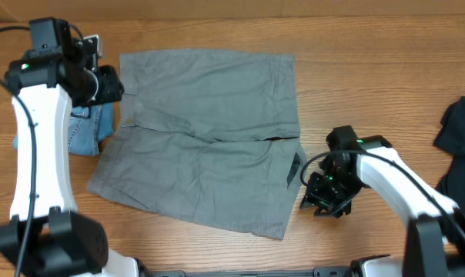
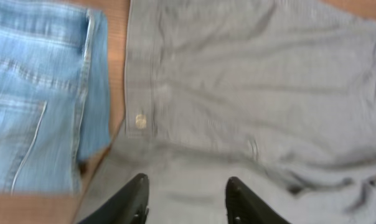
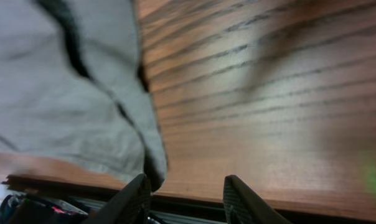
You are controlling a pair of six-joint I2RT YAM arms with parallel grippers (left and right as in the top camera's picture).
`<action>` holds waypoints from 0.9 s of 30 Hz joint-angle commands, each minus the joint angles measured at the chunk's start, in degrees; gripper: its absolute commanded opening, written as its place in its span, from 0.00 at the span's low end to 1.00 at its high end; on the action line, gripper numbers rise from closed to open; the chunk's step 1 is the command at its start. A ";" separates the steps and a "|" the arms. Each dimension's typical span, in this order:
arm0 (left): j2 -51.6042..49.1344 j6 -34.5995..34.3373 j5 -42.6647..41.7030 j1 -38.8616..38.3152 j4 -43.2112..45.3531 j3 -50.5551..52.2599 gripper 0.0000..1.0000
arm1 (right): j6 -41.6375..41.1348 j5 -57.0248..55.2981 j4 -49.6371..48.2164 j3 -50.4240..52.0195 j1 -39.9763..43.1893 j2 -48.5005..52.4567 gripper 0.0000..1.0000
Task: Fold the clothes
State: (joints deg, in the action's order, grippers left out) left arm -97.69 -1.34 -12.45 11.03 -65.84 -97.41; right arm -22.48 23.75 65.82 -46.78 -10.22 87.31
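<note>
Left gripper [image 2: 187,202] hovering part open, holding nothing, over grey shorts [image 1: 205,138] near waistband [image 2: 138,68] button [image 2: 140,121]. Right gripper [image 3: 187,202] part open too, empty, just beside hem [image 3: 147,143] over bare wood. Shorts lying flat mid-table. Risk: right closing on wood, missing hem; left dragging waistband onto denim [image 1: 90,135] just beside. Black garment [image 1: 459,142] sitting far right. Wood-grain table [image 1: 371,61], nothing of room showing.

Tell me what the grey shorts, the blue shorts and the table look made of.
Grey shorts: thin woven cloth, matte, possibly cotton; soft creases, stitched waistband. Blue shorts: denim, faded; streaky light blue, pale stitched seams. Table: wood or wood-look laminate, slight sheen; dark grain lines.
</note>
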 commanded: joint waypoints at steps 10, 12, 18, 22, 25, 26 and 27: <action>7.34 -5.53 4.15 0.20 -16.68 0.83 0.50 | -7.52 0.02 2.08 5.05 -3.39 -25.64 0.62; 7.34 -5.79 5.42 0.22 -17.18 2.38 0.51 | -8.26 3.74 0.02 8.28 -4.98 -25.05 0.62; 7.34 -8.22 7.96 1.79 -15.87 10.16 0.54 | -11.02 11.08 -8.26 14.43 -9.16 -18.27 0.62; 7.34 -8.55 7.96 3.06 -12.46 16.61 0.56 | -11.02 12.96 -12.50 14.47 -11.58 -11.34 0.59; 7.34 -8.55 8.02 3.32 -10.12 19.85 0.57 | -11.04 14.21 -14.78 14.36 -11.96 -7.67 0.57; 7.34 -8.55 8.00 3.30 -9.79 20.46 0.57 | -11.17 14.67 -14.80 14.16 -11.96 -6.64 0.57; 7.34 -8.55 8.00 3.32 -9.51 20.87 0.58 | -11.89 15.61 -14.78 14.05 -11.96 -5.90 0.58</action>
State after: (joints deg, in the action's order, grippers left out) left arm -90.61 -8.99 -5.08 14.15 -76.03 -77.95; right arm -33.06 36.05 51.20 -32.47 -21.85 79.77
